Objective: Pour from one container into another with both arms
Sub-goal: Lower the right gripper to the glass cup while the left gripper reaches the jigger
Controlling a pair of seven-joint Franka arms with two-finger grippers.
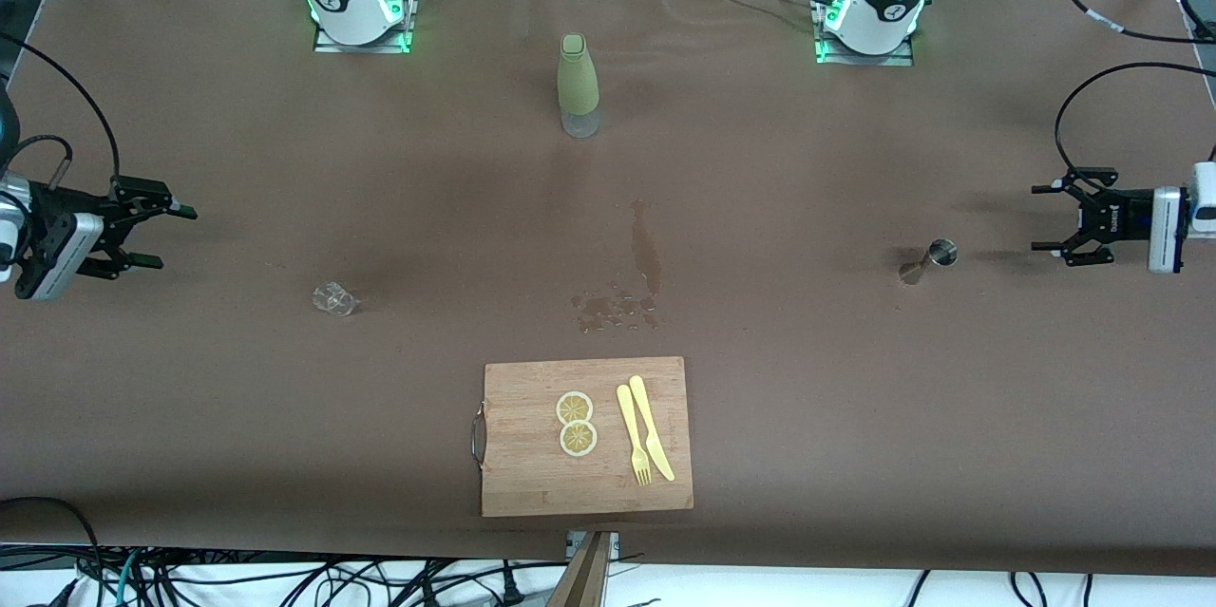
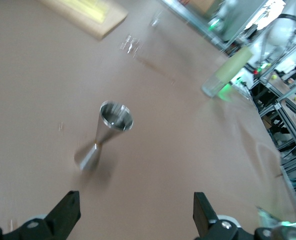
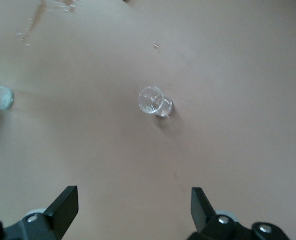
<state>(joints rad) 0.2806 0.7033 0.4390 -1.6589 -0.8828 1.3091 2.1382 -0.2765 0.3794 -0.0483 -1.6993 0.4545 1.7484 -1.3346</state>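
R gripper (image 1: 161, 232) hangs over the R arm's end of the brown table (image 1: 855, 398), fingers (image 3: 63, 205) spread wide, nothing between them. A small clear glass (image 1: 334, 299) stands on the table near it, a bit nearer the front cam & apart from the fingers; in the R wrist view it (image 3: 155, 102) sits ahead of the open jaws.

Mid-table: green bottle (image 1: 578, 85) w/ clear base, upright, between the two arm bases. Nearer the cam a wet streak & droplets (image 1: 627, 294) mark the cloth. Nearer still, a wooden cutting board (image 1: 532, 483) w/ metal handle carries two lemon slices (image 1: 576, 423), plus a yellow fork (image 1: 634, 436) & yellow knife (image 1: 651, 426) side by side.

Toward the L arm's end a steel jigger (image 1: 929, 261) stands on the table, tilted-looking from above; L wrist view shows it (image 2: 107, 132) ahead of the jaws, untouched. L gripper (image 1: 1056, 219) hangs just beside it, over the table's end, fingers (image 2: 204, 210) spread, empty.
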